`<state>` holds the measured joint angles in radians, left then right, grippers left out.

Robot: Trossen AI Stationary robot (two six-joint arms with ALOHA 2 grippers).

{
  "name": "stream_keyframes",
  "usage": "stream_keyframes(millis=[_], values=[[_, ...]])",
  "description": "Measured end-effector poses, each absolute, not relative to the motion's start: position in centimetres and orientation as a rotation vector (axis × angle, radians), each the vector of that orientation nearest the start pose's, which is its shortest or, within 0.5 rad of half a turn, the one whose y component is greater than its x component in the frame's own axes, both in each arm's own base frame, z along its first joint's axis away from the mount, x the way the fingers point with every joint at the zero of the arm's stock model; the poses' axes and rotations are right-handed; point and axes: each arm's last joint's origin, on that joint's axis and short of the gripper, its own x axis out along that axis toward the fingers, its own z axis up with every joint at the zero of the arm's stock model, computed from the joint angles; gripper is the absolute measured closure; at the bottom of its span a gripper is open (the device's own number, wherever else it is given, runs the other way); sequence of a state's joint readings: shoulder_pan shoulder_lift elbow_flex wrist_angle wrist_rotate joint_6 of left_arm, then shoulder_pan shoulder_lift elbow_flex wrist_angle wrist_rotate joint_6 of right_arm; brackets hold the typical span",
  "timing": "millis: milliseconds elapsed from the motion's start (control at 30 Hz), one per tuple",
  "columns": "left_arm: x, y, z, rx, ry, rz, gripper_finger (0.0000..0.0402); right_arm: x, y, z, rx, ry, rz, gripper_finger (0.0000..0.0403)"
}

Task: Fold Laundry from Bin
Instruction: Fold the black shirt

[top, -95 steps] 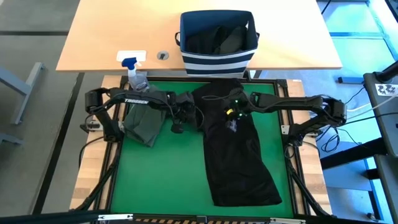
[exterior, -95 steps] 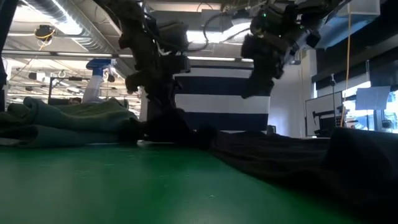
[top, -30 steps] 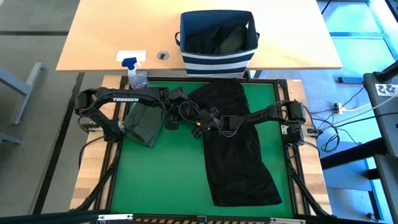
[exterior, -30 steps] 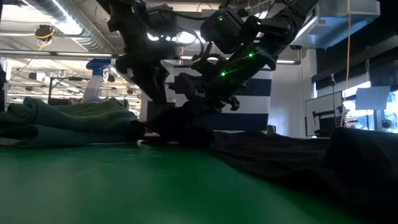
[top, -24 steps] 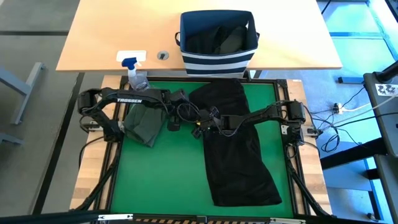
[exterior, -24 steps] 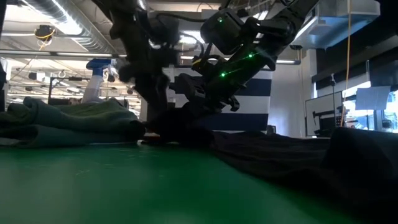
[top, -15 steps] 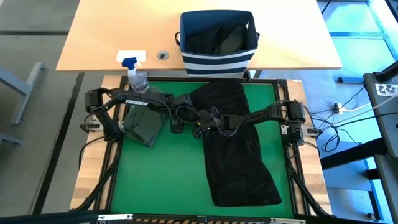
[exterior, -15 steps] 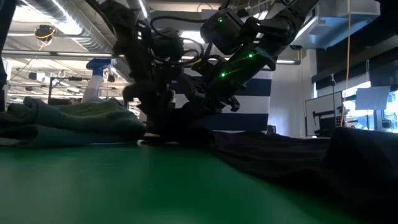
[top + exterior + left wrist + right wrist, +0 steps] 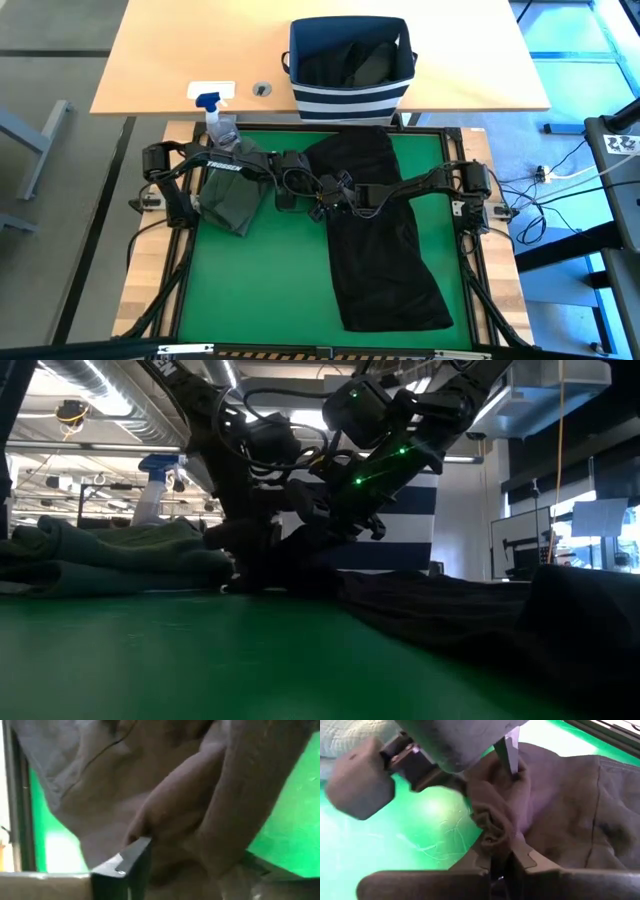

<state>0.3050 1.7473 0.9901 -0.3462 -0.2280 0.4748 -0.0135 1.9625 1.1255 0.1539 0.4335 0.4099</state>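
A: Mat [image 9: 260, 290], flat green; black garment [image 9: 385, 250] spread long over it, limp, light, creases easily.
B: Hold?
A: Bunched left edge. Right gripper [image 9: 501, 856] pinched tight on that fold; left gripper [image 9: 287, 190] beside it, fingers unclear. Folded olive garment [image 9: 230, 195] left, striped fabric bin [image 9: 350, 95] behind.

The high camera looks straight down from well above, taking in the whole green mat [image 9: 270, 290] and the wooden desk [image 9: 180, 60] at 12 o'clock. The low camera sits at mat level, facing across it toward the striped bin [image 9: 400, 520] and the room behind. Each wrist camera hangs very close over the black garment [image 9: 570, 805] at the mat's centre, which all four views share.
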Motion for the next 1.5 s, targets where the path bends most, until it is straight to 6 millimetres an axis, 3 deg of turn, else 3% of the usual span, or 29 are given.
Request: stream_keyframes(millis=[233,300,567,833,1200,1367,1500], values=[[31.0,10.6,15.3,0.507,1.25,0.166,0.0369,40.3,-1.1,14.7,0.258,0.567,-0.548,0.0389],[31.0,10.6,15.7,0.523,1.254,0.154,0.0391,40.3,-0.8,14.7,0.275,0.564,-0.545,0.0386],[32.1,10.9,19.9,0.561,1.177,0.17,0.0398,40.2,1.0,15.4,0.353,0.522,-0.528,0.0387],[32.9,11.2,22.6,0.601,1.096,0.15,0.0399,39.5,0.2,18.1,0.368,0.461,-0.571,0.0381],[33.3,12.4,24.1,0.597,1.027,0.17,0.0399,38.0,-0.9,20.8,0.423,0.445,-0.628,0.038],[33.7,12.6,24.4,0.633,0.949,0.096,0.0399,37.9,-0.9,20.5,0.518,0.422,-0.655,0.0379],[34.4,12.6,24.0,0.654,0.893,0.035,0.04,37.1,-1.0,19.2,0.582,0.409,-0.733,0.0378]])
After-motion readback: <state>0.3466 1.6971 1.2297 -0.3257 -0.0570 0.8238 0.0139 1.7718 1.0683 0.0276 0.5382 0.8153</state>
